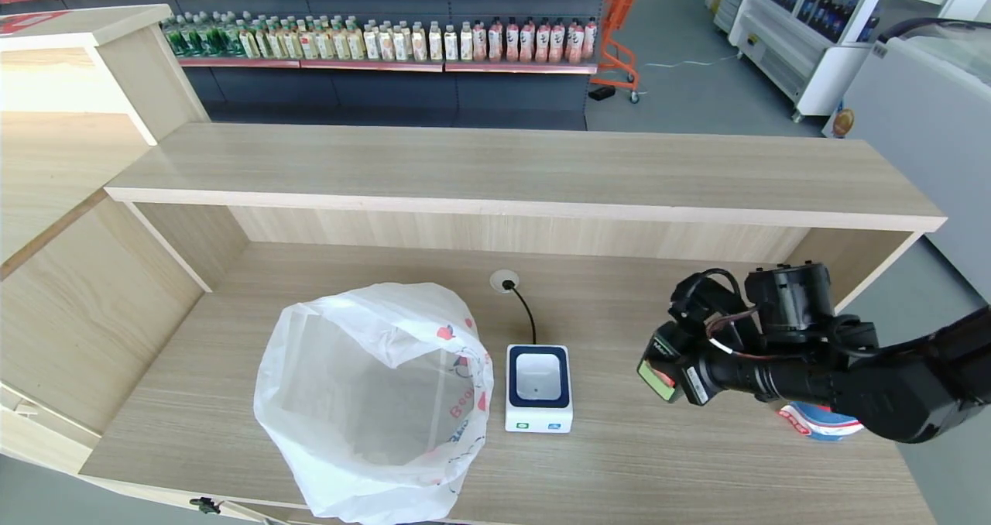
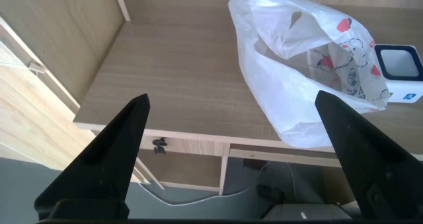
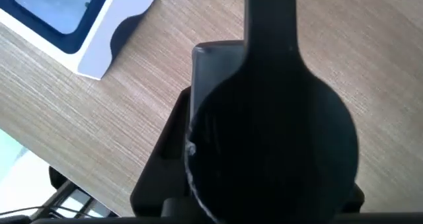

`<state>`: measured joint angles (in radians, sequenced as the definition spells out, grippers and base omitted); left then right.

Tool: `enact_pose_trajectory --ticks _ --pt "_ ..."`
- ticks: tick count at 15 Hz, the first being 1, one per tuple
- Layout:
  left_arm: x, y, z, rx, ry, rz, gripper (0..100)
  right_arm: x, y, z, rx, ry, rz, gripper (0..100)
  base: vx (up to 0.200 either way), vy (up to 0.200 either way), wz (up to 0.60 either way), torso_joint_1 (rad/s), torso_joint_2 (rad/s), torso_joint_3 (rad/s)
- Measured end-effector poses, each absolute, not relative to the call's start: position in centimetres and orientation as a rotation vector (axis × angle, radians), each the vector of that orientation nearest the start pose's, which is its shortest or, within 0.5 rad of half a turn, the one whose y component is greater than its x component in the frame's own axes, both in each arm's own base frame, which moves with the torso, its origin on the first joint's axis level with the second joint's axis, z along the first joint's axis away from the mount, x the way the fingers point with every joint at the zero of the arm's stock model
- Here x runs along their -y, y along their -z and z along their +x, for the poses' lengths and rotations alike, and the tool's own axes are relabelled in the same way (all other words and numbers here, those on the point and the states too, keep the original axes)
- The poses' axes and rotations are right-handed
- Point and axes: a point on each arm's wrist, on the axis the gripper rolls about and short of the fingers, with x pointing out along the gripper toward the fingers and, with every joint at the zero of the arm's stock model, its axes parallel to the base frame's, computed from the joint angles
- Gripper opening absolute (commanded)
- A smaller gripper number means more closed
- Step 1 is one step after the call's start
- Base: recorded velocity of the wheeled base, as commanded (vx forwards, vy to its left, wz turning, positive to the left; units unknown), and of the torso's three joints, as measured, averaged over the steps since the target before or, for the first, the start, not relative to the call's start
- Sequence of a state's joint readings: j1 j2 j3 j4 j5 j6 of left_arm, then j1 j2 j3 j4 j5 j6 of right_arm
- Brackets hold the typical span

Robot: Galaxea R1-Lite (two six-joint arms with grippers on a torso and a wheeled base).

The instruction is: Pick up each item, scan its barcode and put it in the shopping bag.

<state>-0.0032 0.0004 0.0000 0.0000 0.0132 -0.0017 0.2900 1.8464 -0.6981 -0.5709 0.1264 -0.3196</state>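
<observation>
Looking down at the wooden table point(image 1: 658, 463), we see the white shopping bag point(image 1: 372, 401) standing near the front edge, its mouth wide open and turned upward, with some red print on its side. The scanner point(image 1: 539, 386), a white box with a dark blue frame around its window, sits just beside the bag, at 3 o'clock of it. Its black cable point(image 1: 526, 312) runs toward 11 o'clock into a round hole point(image 1: 505, 280) in the table. The right hand point(image 1: 658, 372) hangs above the table at 3 o'clock of the scanner, apart from it and pointing toward it; this hand is partly closed, gripping an item. One item point(image 1: 821, 426), a white, blue and red package, lies on the table at about 4 o'clock of the scanner, mostly hidden under the right arm. The left hand point(image 2: 232, 105) hangs off the front left corner of the table, at about 7 o'clock of the bag, and its two fingers point(image 2: 125, 145) are spread wide, so it is open. Behind the table, at 12 o'clock, a shelf point(image 1: 387, 64) carries a long row of bottles.
</observation>
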Motion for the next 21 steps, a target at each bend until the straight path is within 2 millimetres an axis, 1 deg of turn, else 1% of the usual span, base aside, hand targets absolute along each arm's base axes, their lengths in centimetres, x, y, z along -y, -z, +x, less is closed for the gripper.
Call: enact_pose_trajectory --ticks 1,2,3,4,5,7,8,10,11,12,13,14,15,16,17,20,21 --pt "0.0 -7.5 -2.3 0.000 -0.010 -0.002 100 -8.5 -11.9 28.3 -0.461 -0.476 -0.339 0 0.000 0.000 0.00 0.000 0.00 0.000" --pt "0.0 -7.5 -2.3 0.000 -0.010 -0.002 100 -7.9 -13.0 26.9 -0.403 -0.468 -0.367 0 0.000 0.000 0.00 0.000 0.00 0.000" --pt "0.0 -7.5 -2.3 0.000 -0.010 -0.002 100 -7.2 -13.4 25.0 -0.341 -0.475 -0.459 0 0.000 0.000 0.00 0.000 0.00 0.000" --pt "0.0 -7.5 -2.3 0.000 -0.010 -0.002 100 -6.5 -13.7 23.6 -0.272 -0.484 -0.589 0 0.000 0.000 0.00 0.000 0.00 0.000" --pt "0.0 -7.5 -2.3 0.000 -0.010 -0.001 100 -6.0 -14.2 22.5 -0.188 -0.495 -0.735 0 0.000 0.000 0.00 0.000 0.00 0.000" --pt "0.0 -7.5 -2.3 0.000 -0.010 -0.002 100 -5.7 -15.5 21.5 0.041 -0.563 -1.006 0 0.000 0.000 0.00 0.000 0.00 0.000" --pt "0.0 -7.5 -2.3 0.000 -0.010 -0.001 100 -5.8 -15.7 21.2 0.172 -0.659 -1.129 0 0.000 0.000 0.00 0.000 0.00 0.000" --pt "0.0 -7.5 -2.3 0.000 -0.011 -0.001 100 -6.3 -15.9 20.7 0.564 -0.829 -1.480 0 0.000 0.000 0.00 0.000 0.00 0.000" --pt "0.0 -7.5 -2.3 0.000 -0.010 -0.002 100 -6.9 -15.6 20.4 0.790 -0.893 -1.619 0 0.000 0.000 0.00 0.000 0.00 0.000" --pt "0.0 -7.5 -2.3 0.000 -0.011 -0.002 100 -7.8 -14.9 20.1 0.986 -0.963 -1.715 0 0.000 0.000 0.00 0.000 0.00 0.000" --pt "0.0 -7.5 -2.3 0.000 -0.010 -0.002 100 -9.2 -13.9 19.6 1.127 -1.064 -1.735 0 0.000 0.000 0.00 0.000 0.00 0.000" --pt "0.0 -7.5 -2.3 0.000 -0.010 -0.002 100 -10.5 -12.9 19.0 1.245 -1.167 -1.723 0 0.000 0.000 0.00 0.000 0.00 0.000" --pt "0.0 -7.5 -2.3 0.000 -0.010 -0.002 100 -11.8 -12.2 18.7 1.337 -1.234 -1.695 0 0.000 0.000 0.00 0.000 0.00 0.000" --pt "0.0 -7.5 -2.3 0.000 -0.010 -0.001 100 -12.6 -11.9 18.6 1.387 -1.254 -1.677 0 0.000 0.000 0.00 0.000 0.00 0.000" --pt "0.0 -7.5 -2.3 0.000 -0.010 -0.001 100 -13.3 -12.1 18.8 1.438 -1.226 -1.680 0 0.000 0.000 0.00 0.000 0.00 0.000" --pt "0.0 -7.5 -2.3 0.000 -0.010 -0.002 100 -14.3 -11.8 19.1 1.509 -1.191 -1.682 0 0.000 0.000 0.00 0.000 0.00 0.000" --pt "0.0 -7.5 -2.3 0.000 -0.011 -0.002 100 -14.6 -11.9 19.3 1.541 -1.151 -1.694 0 0.000 0.000 0.00 0.000 0.00 0.000"
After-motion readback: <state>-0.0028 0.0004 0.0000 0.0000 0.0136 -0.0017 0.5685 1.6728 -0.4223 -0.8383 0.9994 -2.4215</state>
